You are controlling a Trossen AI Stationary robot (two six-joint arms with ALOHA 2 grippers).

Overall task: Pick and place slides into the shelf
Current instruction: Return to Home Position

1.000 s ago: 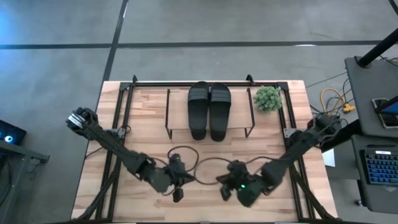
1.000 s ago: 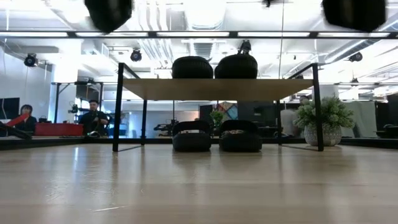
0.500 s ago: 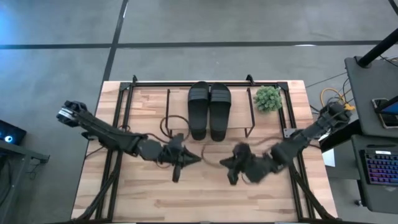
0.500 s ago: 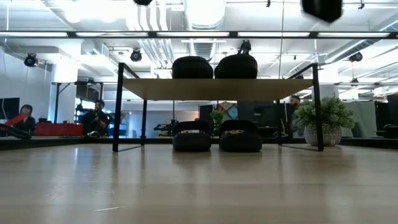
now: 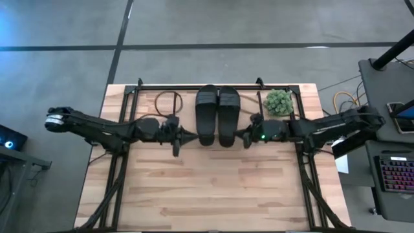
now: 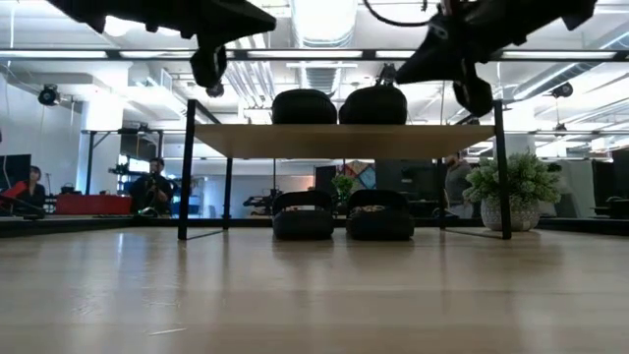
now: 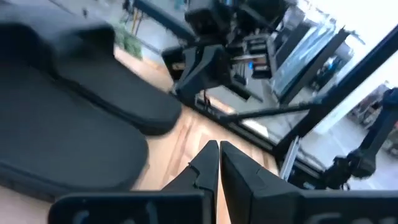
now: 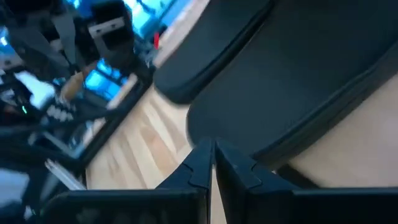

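Open-plan robotics lab or office: exposed ceiling ducts [image 6: 248,84], strip lights [image 6: 295,54], grey concrete floor [image 5: 58,65], seated person [image 6: 150,189] in background, backlit keyboard [image 5: 396,175] beside wooden counter [image 5: 213,188].

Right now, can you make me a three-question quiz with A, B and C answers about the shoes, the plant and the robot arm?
1. Against the shelf, where is the potted plant?
A. on top of it
B. beside it, on the table
C. under it

2. How many black slides show in the low view?
A. two
B. three
C. four

3. How is the left gripper?
A. open wide
B. shut and empty
C. shut on a slide

Answers:
B: the pot stands outside the shelf's legs.
C: two sit on the top board and two beneath it.
B: its fingers meet with nothing between them.
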